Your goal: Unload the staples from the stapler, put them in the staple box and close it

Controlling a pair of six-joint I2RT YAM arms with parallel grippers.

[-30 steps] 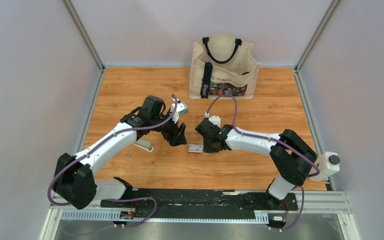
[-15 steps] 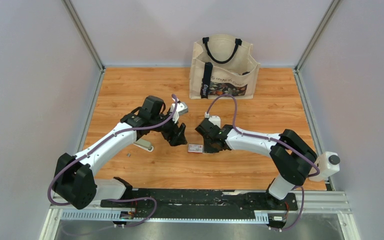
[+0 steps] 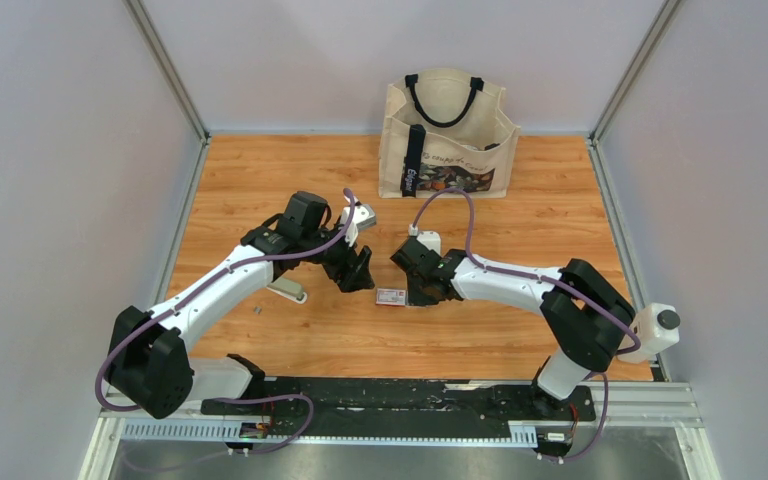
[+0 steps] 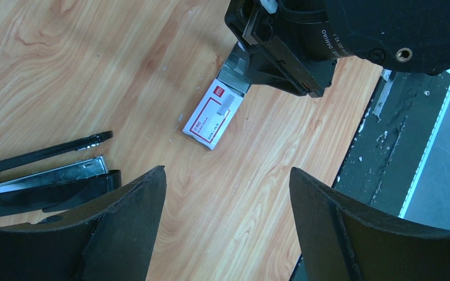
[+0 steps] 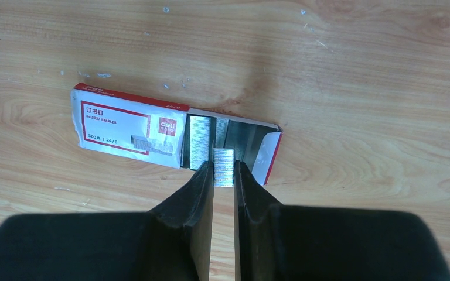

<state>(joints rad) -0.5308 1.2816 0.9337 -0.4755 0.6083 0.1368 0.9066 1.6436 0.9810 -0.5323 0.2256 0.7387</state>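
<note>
Wooden worktop (image 3: pixel 520 230), grey enclosure walls (image 3: pixel 60 150) on three sides. Canvas tote bag (image 3: pixel 447 135) stands upright at the far edge against the back wall, with black handles and a printed picture on the front. Small red-and-white staple box (image 3: pixel 391 296) lies flat near mid-worktop, one end flap open, well apart from the bag.

Open stapler (image 4: pixel 41 175) near red-and-white box (image 4: pixel 208 120), left gripper (image 4: pixel 227 172) spread wide.

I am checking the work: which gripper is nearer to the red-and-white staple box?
Right. The right gripper is at the open end of the staple box, shut on a staple strip. The left gripper hangs open to the box's left, beside the open stapler.
</note>
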